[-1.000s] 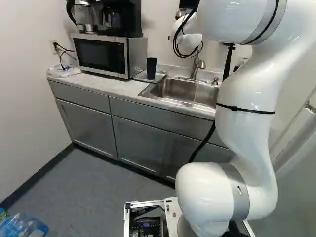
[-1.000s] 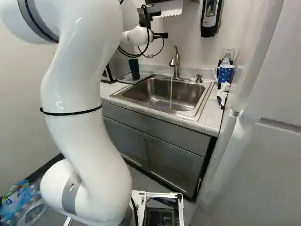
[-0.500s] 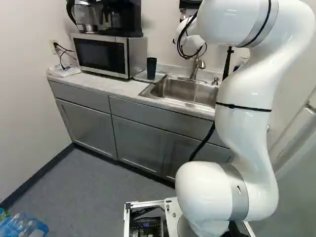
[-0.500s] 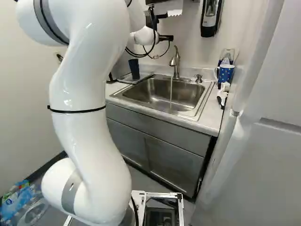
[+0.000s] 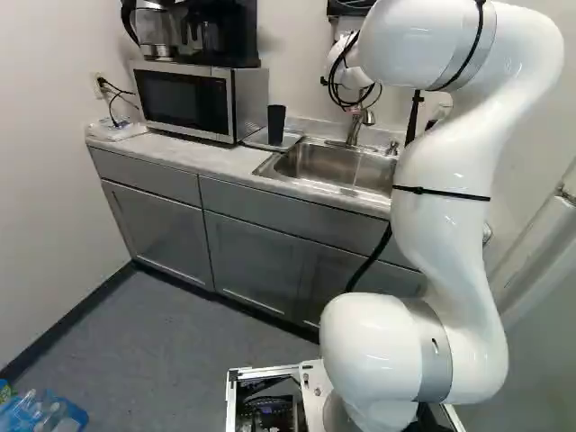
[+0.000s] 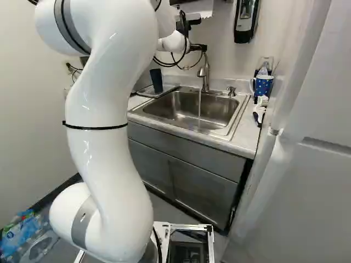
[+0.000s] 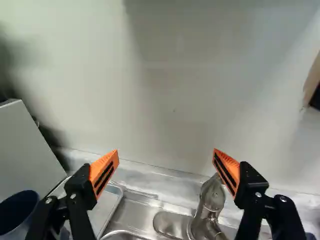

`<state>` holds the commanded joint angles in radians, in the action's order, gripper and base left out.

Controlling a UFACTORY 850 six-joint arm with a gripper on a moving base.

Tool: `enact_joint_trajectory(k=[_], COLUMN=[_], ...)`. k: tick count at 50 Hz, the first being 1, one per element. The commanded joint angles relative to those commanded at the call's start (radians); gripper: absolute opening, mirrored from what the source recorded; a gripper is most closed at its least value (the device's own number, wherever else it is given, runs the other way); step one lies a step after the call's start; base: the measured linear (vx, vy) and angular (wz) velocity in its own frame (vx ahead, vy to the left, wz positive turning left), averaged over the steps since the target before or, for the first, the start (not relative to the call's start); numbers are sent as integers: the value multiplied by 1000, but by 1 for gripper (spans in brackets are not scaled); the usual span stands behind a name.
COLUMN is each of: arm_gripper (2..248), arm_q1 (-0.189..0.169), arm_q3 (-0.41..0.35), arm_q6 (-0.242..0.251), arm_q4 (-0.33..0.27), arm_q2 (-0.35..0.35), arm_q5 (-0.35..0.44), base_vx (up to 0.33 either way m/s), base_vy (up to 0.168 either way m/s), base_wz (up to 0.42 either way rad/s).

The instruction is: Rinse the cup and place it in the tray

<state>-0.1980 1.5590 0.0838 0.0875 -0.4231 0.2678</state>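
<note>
"Where is the cup?"

"The dark cup (image 5: 276,124) stands upright on the tray (image 6: 147,91), on the counter (image 5: 209,159) between the microwave (image 5: 184,101) and the sink (image 6: 181,114). In the wrist view it sits outside the jaws, off to one side."

"And the gripper (image 6: 202,47)? Is it holding anything?"

"No, its jaws stand wide apart with nothing clamped in them. They are up near the tap (image 6: 205,76); in the wrist view the tap shows ahead of them, close to the line of one orange pad (image 7: 227,167)."

"Is the water on?"

"Yes, a thin stream (image 6: 199,109) runs from the tap into the sink."

"What else is around?"

"A coffee maker (image 5: 216,34) sits on top of the microwave. Over at the right of the right base view, a blue spotted mug (image 6: 264,86) is near the sink, with a brush (image 6: 258,113) just beside the rim. A dispenser (image 6: 245,21) hangs on the wall above."
</note>
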Motion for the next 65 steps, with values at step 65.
enact_joint_trajectory(k=[65], arm_gripper=[247], arm_q1=[-3], arm_q3=[-36], arm_q6=[0], arm_q4=[0], arm_q2=[30], arm_q5=[-95], base_vx=[0], base_vy=[0], base_wz=[0])
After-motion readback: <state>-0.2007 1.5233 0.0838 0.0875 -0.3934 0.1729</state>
